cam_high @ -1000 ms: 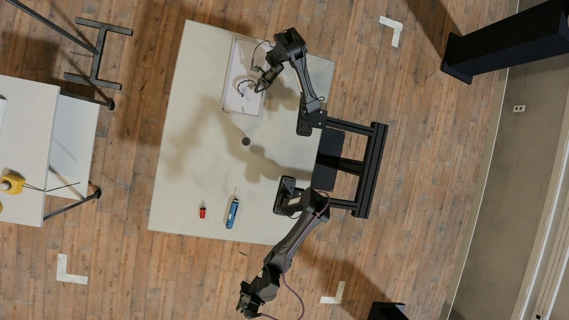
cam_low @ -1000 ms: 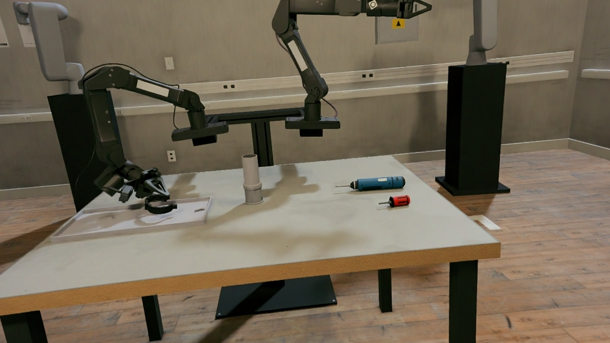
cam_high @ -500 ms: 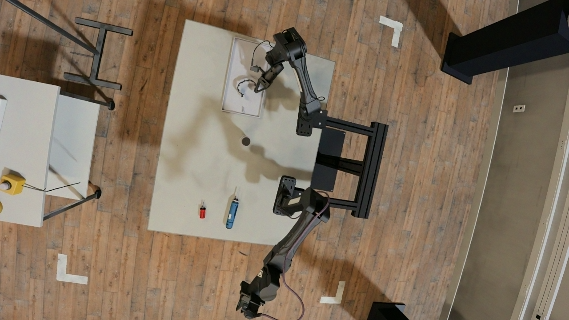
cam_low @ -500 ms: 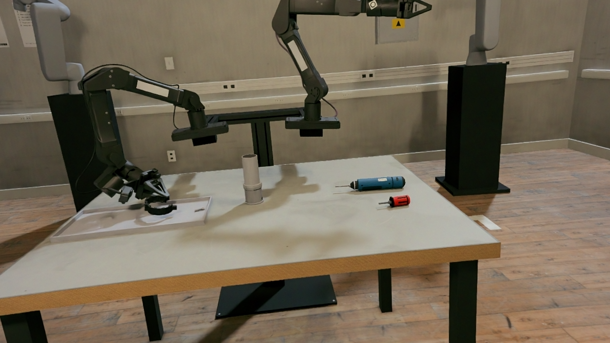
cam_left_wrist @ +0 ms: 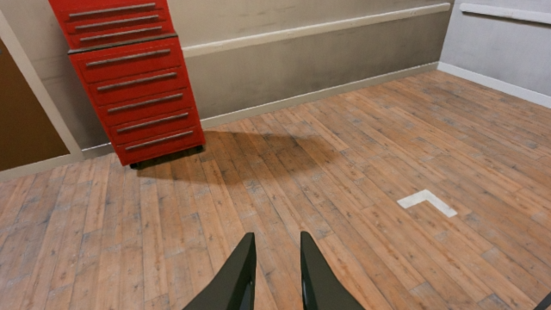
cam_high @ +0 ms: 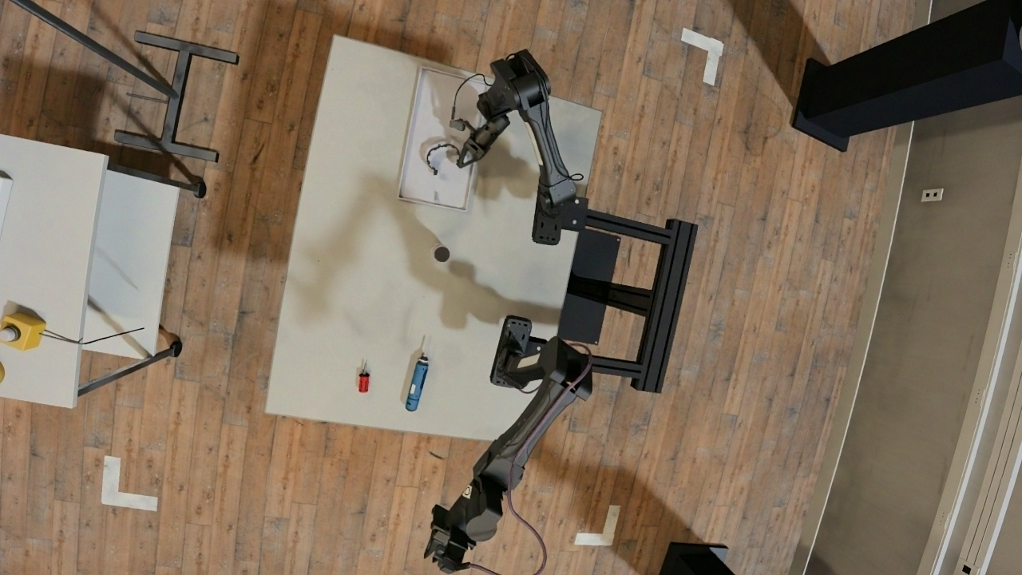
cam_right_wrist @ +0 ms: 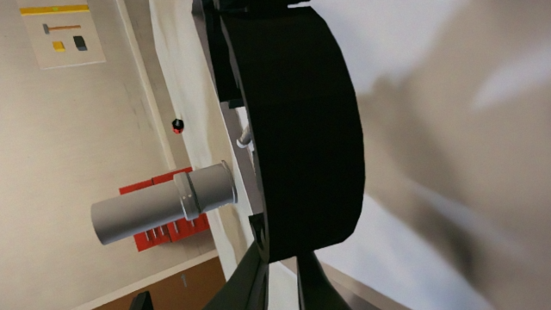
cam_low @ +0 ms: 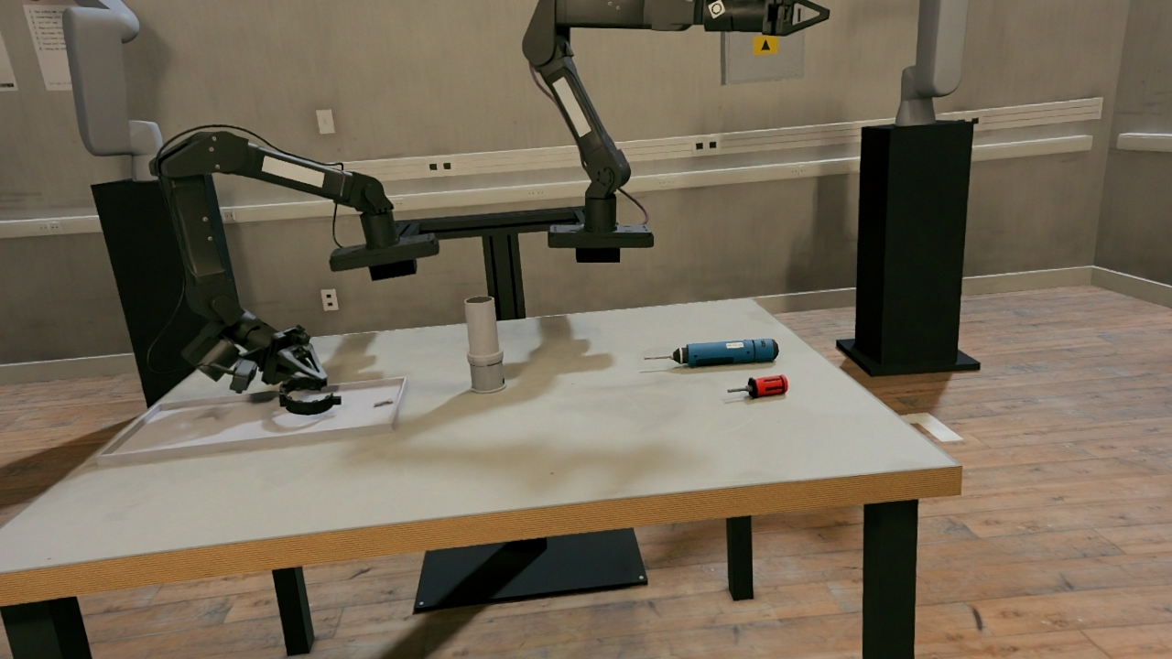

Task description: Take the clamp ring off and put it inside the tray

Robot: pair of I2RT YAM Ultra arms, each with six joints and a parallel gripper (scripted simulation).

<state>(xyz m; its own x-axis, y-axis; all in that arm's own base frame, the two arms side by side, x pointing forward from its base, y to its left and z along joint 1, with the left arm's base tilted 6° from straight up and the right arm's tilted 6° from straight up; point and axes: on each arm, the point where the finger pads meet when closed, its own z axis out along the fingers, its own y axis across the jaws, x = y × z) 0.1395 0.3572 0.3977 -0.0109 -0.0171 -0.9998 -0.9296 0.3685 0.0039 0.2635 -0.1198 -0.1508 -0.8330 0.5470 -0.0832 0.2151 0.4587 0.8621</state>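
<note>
- Holding the ring (cam_high: 429, 152) (cam_low: 307, 406) (cam_right_wrist: 306, 142) over the tray (cam_high: 436, 204) (cam_low: 245, 447) (cam_right_wrist: 248, 172) makes sense, since it must go inside.
- Your module (cam_low: 488, 378) (cam_right_wrist: 213, 185) stands up on the tabletop (cam_high: 342, 286) (cam_low: 492, 459) (cam_right_wrist: 202, 108), outside the tray. The tube (cam_high: 441, 253) (cam_low: 482, 328) (cam_right_wrist: 138, 211) stands on top, as you want.
- That module isn't stuck down, so keep away from it or it may tip.
- A little screw (cam_high: 436, 194) (cam_low: 383, 403) (cam_right_wrist: 244, 138) lies in the tray, maybe so it won't get lost.
- Your right fingers (cam_high: 463, 163) (cam_low: 320, 381) are nearly closed, pinching one end of the ring. The rest sticks out and looks just above the tray's floor.
- Your left fingers (cam_high: 430, 545) (cam_low: 826, 14) are a little bit open, with nothing in them, well away from the tray.
- Next, I think you should lower the ring gently, let go, and back off. Opening too high could make it bounce or roll.

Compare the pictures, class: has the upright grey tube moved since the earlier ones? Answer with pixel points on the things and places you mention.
No. In the top view, the tube (cam_high: 441, 253) (cam_low: 482, 328) (cam_right_wrist: 138, 212) stands at the same spot beside the tray (cam_high: 433, 205) (cam_low: 245, 447) (cam_right_wrist: 247, 172).
</note>
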